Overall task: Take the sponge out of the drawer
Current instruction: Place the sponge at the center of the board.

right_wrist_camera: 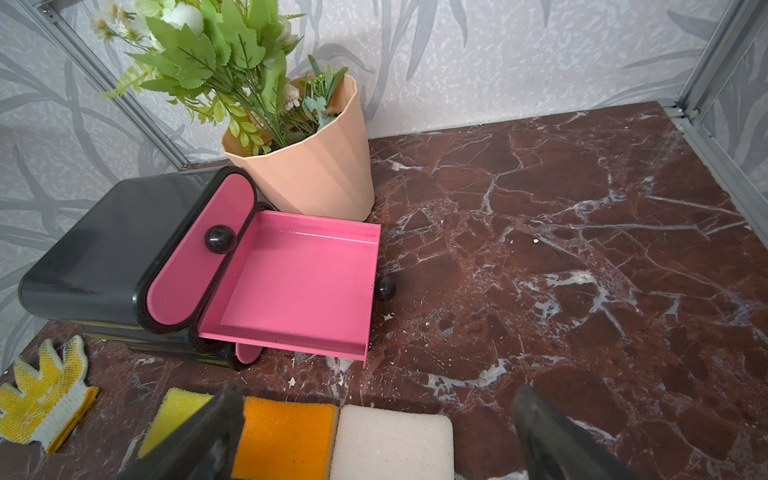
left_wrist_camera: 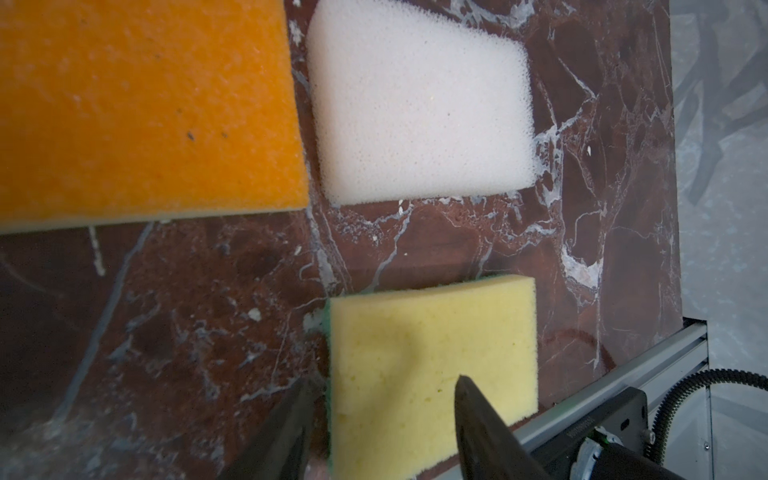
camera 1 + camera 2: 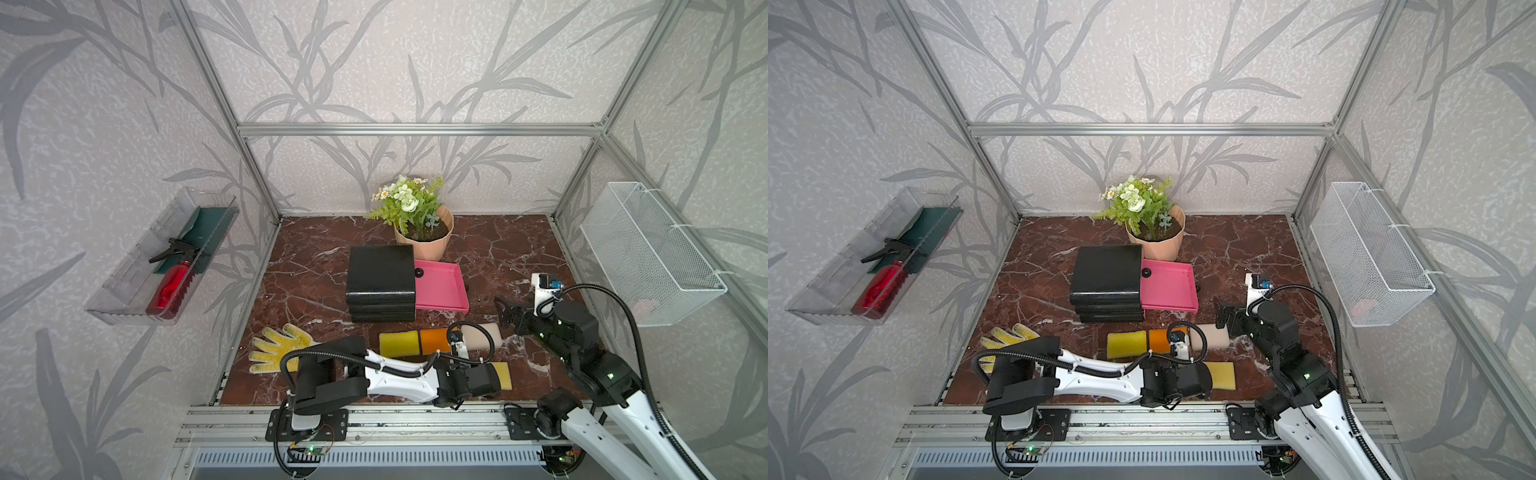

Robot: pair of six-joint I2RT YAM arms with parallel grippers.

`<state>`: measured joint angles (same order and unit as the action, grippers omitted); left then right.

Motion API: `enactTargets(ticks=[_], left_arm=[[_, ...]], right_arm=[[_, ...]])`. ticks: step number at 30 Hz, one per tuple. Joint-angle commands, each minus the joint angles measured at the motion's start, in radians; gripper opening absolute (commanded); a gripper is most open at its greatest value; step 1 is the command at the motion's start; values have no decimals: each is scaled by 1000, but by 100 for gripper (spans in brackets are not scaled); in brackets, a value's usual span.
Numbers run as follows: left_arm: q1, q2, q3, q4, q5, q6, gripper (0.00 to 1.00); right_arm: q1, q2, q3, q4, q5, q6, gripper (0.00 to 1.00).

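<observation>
Sponge (image 2: 432, 365) lies on the table beneath the left gripper (image 2: 382, 380), jaws parted, released. Drawer (image 1: 291, 282) empty. Right gripper (image 1: 376, 390) wide open. Likely the set-down step; next, lift straight clear.

Encl. walls (image 3: 415, 62): pale grey textured wallpaper w/ darker grey leaf print on back + both sides. Alu. profile frame (image 3: 419, 129) runs up the corners, w/ one horiz. bar across back wall. Tabletop (image 3: 307, 270): dark red-brown marble look w/ white veins. Left wall: clear plastic tray (image 3: 120, 291) mounted. Right wall: white wire-mesh basket (image 3: 648, 249) mounted. Front edge: alu. rail (image 3: 415, 419), slotted vent strip (image 3: 415, 457) below it. Light soft, even, no hard shadows.
</observation>
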<state>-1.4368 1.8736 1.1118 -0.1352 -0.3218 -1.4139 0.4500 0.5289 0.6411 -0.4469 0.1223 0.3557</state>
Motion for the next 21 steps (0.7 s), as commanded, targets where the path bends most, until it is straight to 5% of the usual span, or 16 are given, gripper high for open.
enactTargets(ticks=[1,11,21], left_arm=[[3,-31,-6,-21,-34,-7,57],[-6,-44,-13,-20,-59,-1,97],[-40,-144,-63,38,-170,95,99]], right_arm=[[-7,0,-8,-2,7,8,99],[-10,2,-13,3,5,5,99],[-13,-2,-17,5,15,3,99]])
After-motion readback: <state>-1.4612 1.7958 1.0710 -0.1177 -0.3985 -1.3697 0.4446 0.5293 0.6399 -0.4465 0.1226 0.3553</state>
